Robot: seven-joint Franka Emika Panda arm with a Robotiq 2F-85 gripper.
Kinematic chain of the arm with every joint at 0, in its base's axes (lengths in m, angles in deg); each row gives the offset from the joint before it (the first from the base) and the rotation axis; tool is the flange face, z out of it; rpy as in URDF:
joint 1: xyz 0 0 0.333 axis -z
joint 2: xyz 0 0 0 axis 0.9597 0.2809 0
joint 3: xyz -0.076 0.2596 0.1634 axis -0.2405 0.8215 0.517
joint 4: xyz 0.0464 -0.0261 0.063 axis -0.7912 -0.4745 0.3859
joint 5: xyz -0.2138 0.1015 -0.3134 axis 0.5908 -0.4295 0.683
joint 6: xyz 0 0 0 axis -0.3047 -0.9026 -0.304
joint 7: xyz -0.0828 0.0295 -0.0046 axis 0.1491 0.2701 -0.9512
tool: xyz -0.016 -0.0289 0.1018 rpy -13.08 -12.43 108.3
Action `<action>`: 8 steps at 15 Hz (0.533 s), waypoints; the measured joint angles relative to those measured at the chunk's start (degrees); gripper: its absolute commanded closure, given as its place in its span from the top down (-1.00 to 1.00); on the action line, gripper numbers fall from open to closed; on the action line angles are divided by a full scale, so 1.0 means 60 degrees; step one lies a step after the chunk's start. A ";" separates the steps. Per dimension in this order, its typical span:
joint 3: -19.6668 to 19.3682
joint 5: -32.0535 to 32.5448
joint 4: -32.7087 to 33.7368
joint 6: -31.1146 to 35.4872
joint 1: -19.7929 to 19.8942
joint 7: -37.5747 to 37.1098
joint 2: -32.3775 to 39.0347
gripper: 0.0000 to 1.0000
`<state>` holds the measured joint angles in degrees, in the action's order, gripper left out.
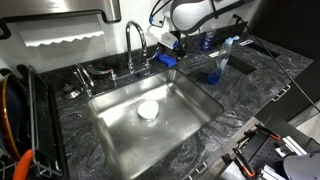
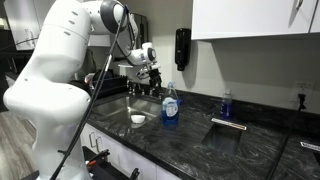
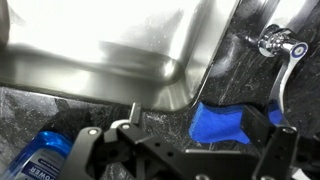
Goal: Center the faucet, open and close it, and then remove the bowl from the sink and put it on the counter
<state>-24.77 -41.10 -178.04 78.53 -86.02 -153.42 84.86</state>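
at the bottom of the wrist view, hand (image 3: 186, 142) spread wide and gripping nothing, poised over the worktop (image 3: 60, 105) beside the sink (image 3: 100, 40). upper centre of an exterior view, gooseneck faucet (image 1: 133, 42) just beside it; mid-frame, white bowl (image 1: 148, 110) down in the sink, untouched. beware clipping the blue sponge (image 3: 225, 125) or dish soap bottle (image 3: 40, 160) close below and tipping either into the sink. beware, too, skidding off the slim chrome spout through an off-centre push, or swinging it past centre.
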 measured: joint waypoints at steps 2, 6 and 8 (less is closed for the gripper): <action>-0.0011 0.0000 0.0001 -0.0005 -0.0017 -0.0001 -0.0001 1.00; -0.0156 0.0005 0.0016 0.0134 -0.0053 -0.0019 -0.0001 1.00; -0.0283 0.0010 0.0039 0.0322 -0.0054 -0.0024 -0.0001 1.00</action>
<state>-26.47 -41.04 -177.81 80.46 -86.35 -153.56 84.85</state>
